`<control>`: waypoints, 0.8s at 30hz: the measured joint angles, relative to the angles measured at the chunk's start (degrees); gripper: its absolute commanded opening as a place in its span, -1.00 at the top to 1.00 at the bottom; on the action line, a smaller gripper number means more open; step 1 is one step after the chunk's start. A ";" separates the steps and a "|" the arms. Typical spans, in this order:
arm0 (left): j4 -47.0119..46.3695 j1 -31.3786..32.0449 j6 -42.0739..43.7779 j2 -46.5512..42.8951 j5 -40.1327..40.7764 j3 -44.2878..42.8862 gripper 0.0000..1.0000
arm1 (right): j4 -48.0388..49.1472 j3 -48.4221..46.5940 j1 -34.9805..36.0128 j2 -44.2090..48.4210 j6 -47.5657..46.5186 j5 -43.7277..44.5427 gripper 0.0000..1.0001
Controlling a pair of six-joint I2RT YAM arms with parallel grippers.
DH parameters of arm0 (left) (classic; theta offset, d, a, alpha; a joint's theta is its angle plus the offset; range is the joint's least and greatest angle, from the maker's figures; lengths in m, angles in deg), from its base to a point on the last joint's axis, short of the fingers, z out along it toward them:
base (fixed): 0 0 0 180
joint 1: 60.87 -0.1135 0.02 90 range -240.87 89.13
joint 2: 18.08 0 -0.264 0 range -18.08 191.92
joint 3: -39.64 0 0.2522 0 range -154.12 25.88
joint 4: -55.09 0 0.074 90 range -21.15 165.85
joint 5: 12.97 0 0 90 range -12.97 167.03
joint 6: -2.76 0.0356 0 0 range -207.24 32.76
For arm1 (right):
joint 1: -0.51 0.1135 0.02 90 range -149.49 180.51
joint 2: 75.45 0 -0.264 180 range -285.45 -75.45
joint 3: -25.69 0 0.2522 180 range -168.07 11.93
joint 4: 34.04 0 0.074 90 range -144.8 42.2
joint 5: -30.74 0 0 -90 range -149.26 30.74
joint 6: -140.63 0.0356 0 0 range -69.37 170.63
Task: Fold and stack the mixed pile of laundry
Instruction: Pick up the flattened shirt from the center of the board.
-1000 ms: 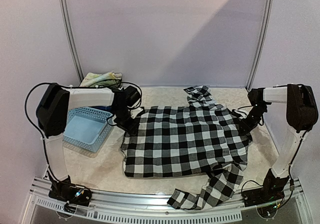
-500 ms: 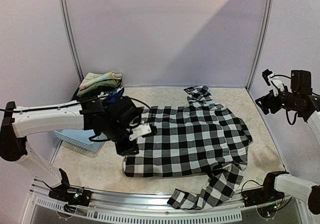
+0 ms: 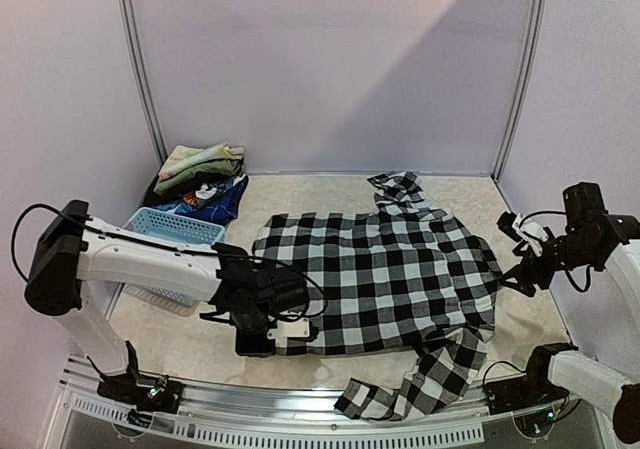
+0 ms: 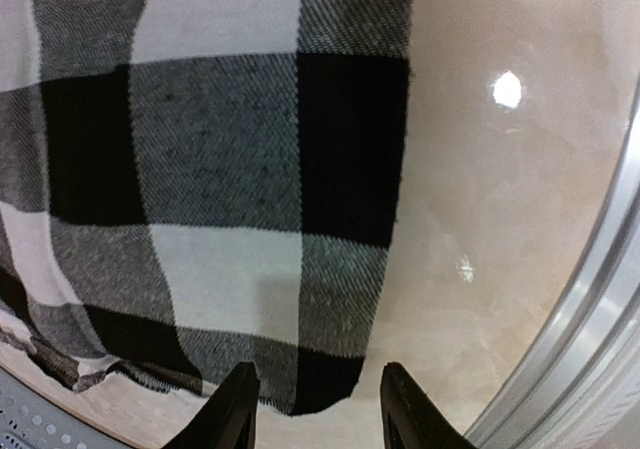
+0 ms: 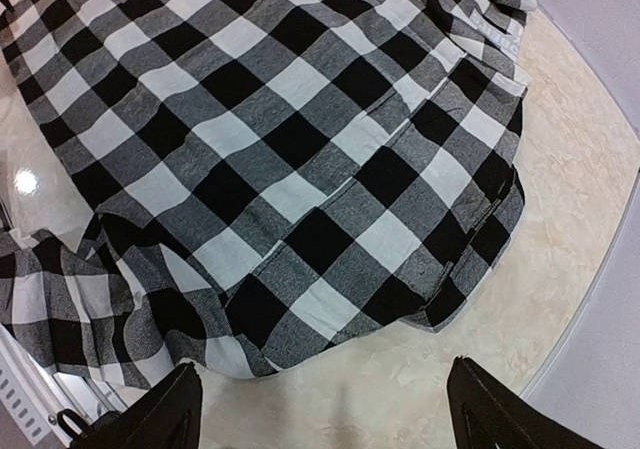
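You're hovering the left claw (image 4: 315, 414), parted and empty, over the near-left corner of the checked shirt (image 3: 380, 279) lying spread on the tabletop (image 3: 330, 189); the right claw (image 5: 335, 409) is hanging wide apart at its right edge.

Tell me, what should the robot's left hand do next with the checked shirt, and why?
Probably lower the left hand and pinch the black-and-white checked shirt by its near corner. The open fingers hover right above that corner, which lies flat on the table, and nothing is held yet.
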 measured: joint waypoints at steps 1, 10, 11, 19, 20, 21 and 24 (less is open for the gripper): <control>-0.42 0.13 0.09 1.07 0.31 0.09 0.21 | -0.50 0.55 0.00 0.57 -0.46 -0.07 -0.87; -1.66 2.71 1.18 4.57 5.88 0.70 0.84 | -1.99 8.79 0.00 0.09 -8.66 -0.85 -0.16; -1.79 2.78 1.01 4.50 6.29 0.85 0.91 | -2.62 9.57 0.04 -0.11 -11.06 -0.87 -0.11; -2.05 2.84 0.92 4.28 10.19 1.64 1.00 | -2.21 18.75 4.79 -0.57 -30.32 3.37 0.01; -2.05 2.84 0.79 4.28 10.67 1.64 1.00 | -1.05 20.46 5.44 -0.59 -32.24 4.35 0.01; -2.05 2.84 0.66 4.31 10.86 1.64 1.00 | -0.22 21.53 5.73 -0.70 -33.75 5.01 0.01; -2.12 2.84 -0.02 4.28 11.41 1.68 1.00 | 3.67 24.59 6.27 -1.46 -38.10 7.28 0.00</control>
